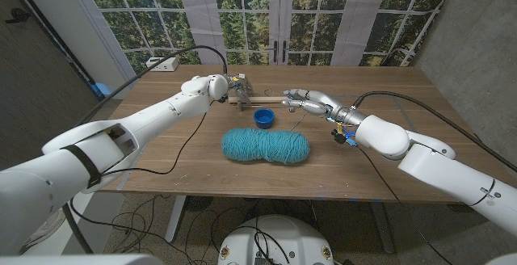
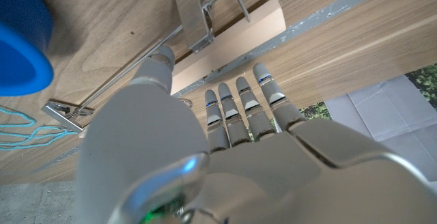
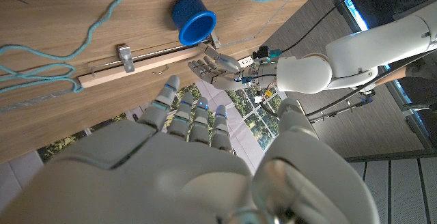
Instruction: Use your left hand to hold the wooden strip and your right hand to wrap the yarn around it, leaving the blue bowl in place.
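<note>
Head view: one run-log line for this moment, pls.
left hand: at wooden strip end, grip unclear | right hand: open at other end | yarn: skein in front, unwrapped | blue bowl: in place

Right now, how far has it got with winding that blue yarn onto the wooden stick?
Barely started. No wraps show on the wooden strip; the yarn skein lies whole in front of the blue bowl, which sits undisturbed. The left hand is at one end of the strip, its grip unclear. The right hand is near the other end, with loose strands nearby. All the wrapping is left.
</note>
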